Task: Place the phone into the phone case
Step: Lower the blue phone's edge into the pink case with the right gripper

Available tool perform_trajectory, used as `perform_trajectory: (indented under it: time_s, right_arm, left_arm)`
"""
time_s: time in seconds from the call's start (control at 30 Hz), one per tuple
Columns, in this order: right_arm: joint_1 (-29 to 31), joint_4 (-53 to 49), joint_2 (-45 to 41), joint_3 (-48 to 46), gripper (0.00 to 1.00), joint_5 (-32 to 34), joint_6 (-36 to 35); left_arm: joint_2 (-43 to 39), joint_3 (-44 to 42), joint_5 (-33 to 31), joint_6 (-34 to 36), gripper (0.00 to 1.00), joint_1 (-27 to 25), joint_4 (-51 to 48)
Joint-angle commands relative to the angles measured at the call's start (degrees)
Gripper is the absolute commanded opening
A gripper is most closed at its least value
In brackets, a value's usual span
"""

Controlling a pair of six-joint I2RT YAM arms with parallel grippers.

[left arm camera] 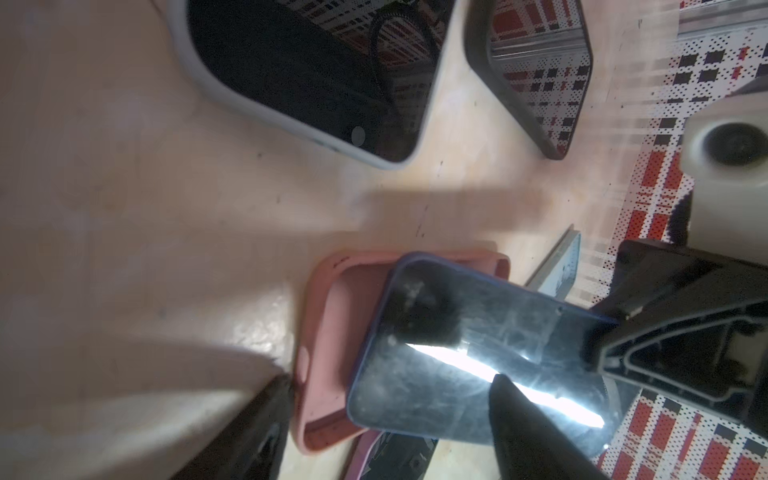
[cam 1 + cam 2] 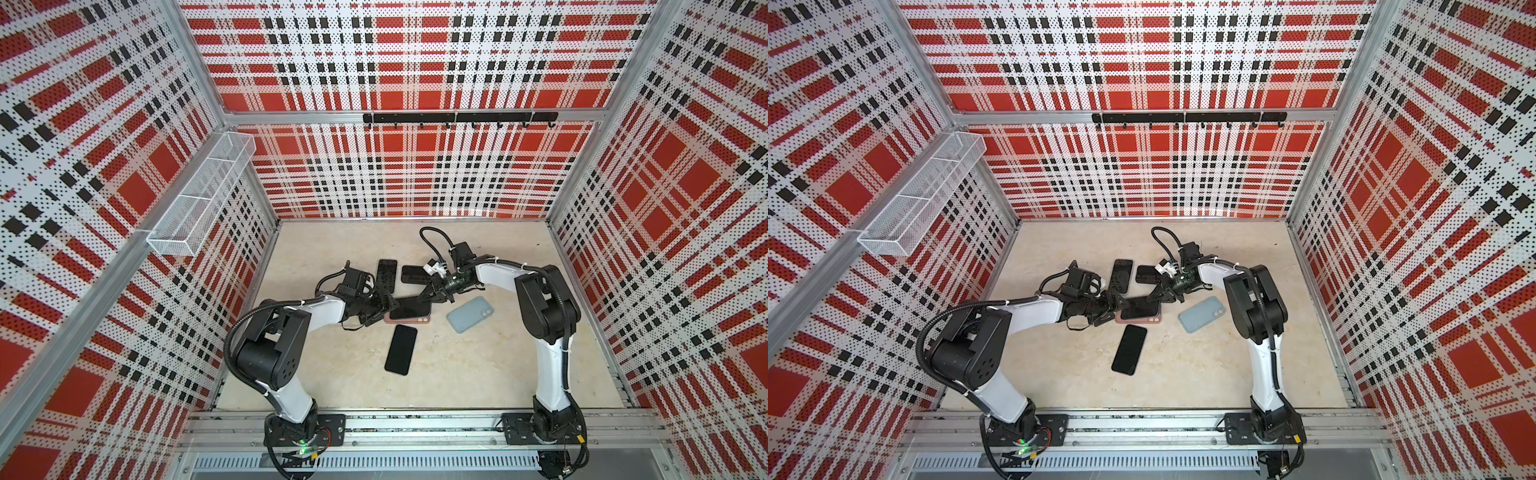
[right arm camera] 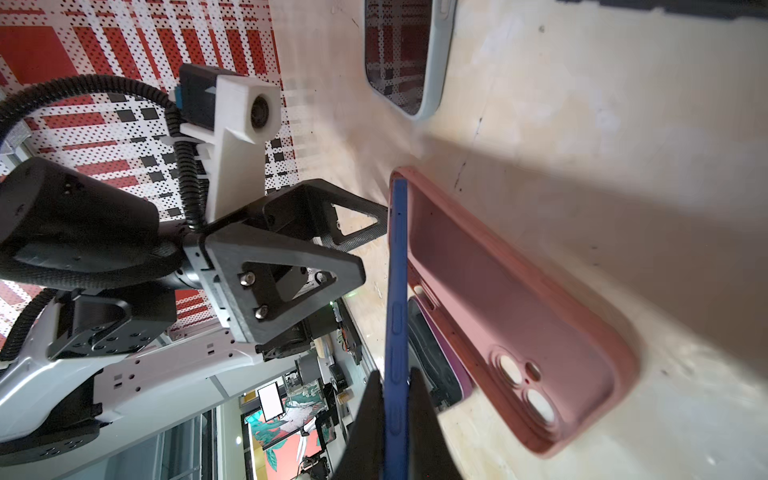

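The phone (image 2: 409, 308) (image 2: 1139, 307), dark-screened with a blue edge, hangs tilted over the open pink phone case (image 2: 405, 320) (image 2: 1138, 319) on the floor. My right gripper (image 3: 395, 415) (image 2: 429, 296) is shut on one end of the phone (image 3: 397, 270), whose far end meets the end of the phone case (image 3: 498, 299). My left gripper (image 1: 395, 432) (image 2: 384, 308) is open at the other end. One of its fingers (image 1: 528, 432) is over the phone's screen (image 1: 457, 374); the second is beside the case's rim (image 1: 324, 332).
A bare black phone (image 2: 401, 350) lies nearer the front. A blue-grey case (image 2: 470, 314) lies to the right, back up. Two cased phones (image 2: 386, 275) (image 2: 415, 274) lie behind. A purple-edged item (image 1: 386, 457) sits under the phone beside the pink case.
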Motion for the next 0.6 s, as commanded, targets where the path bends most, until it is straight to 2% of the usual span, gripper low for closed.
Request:
perform_trajectory:
  time_s: [0.0,0.57]
  right_arm:
    - [0.53,-1.47,1.74,1.72,0.0,-1.11,-2.72]
    - [0.62,-4.41,8.45,3.87,0.0,4.56,-4.9]
  left_arm:
    - [1.14,-0.56,-0.02,-1.45,0.77,-0.67,2.07]
    - [2.24,0.69,-0.28,-1.71,0.76,-1.28,2.15]
